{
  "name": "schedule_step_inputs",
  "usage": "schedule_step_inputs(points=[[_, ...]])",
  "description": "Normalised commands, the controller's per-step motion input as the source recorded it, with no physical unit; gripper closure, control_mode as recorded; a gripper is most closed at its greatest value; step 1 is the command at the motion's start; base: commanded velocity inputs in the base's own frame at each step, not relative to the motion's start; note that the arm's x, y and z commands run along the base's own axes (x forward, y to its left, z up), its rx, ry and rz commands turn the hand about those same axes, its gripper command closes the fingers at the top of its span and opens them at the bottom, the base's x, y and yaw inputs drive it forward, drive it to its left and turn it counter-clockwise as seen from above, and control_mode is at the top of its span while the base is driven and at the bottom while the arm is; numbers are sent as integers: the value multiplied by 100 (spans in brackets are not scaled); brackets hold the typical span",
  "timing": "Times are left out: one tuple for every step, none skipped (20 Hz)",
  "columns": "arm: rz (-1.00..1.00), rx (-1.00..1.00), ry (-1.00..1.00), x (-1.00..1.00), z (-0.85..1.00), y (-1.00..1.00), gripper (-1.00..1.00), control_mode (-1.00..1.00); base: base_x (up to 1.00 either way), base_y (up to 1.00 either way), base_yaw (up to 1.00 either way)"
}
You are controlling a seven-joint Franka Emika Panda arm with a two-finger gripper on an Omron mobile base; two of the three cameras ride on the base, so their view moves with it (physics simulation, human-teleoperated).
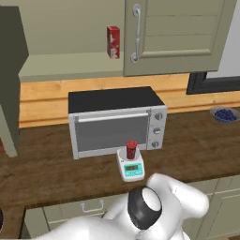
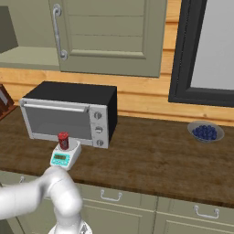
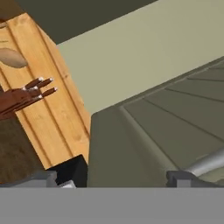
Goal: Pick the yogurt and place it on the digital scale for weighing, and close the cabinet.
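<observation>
Yogurt (image 1: 131,149) upright on digital scale (image 1: 131,167), near worktop (image 1: 197,150) edge; jaws apart, empty, beside open cabinet (image 1: 9,79) door; risk: handle slips, leaving it ajar.

Two rear base views, shared toaster oven (image 1: 117,121).

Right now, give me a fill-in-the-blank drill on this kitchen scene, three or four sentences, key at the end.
1. The small red cylindrical yogurt cup stands on the small white digital scale, in front of the silver ____.
2. The tall red-and-white carton stands inside the olive-green wall ____.
3. The grey bowl at the right of the wooden counter holds ____ berries.
4. The hand's jaws stand ____, holding nothing.

Missing words: toaster oven; cabinet; blue; open
</observation>
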Motion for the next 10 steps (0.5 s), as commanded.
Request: schedule_step_inputs(points=[[-12, 3, 25, 100, 0, -96, -100, -100, 0, 0, 0], [-9, 4, 22, 100, 0, -96, -100, -100, 0, 0, 0], [-7, 6, 18, 100, 0, -100, -100, -100, 0, 0, 0], [-5, 8, 15, 100, 0, -100, -100, -100, 0, 0, 0], [-3, 9, 13, 100, 0, -100, -100, -100, 0, 0, 0], [-2, 9, 12, 100, 0, -100, -100, -100, 0, 0, 0], [-1, 9, 10, 100, 0, -97, -100, -100, 0, 0, 0], [-1, 9, 7, 100, 0, -95, -100, -100, 0, 0, 0], [0, 9, 7, 100, 0, -94, -100, -100, 0, 0, 0], [0, 9, 4, 100, 0, -94, -100, -100, 0, 0, 0]])
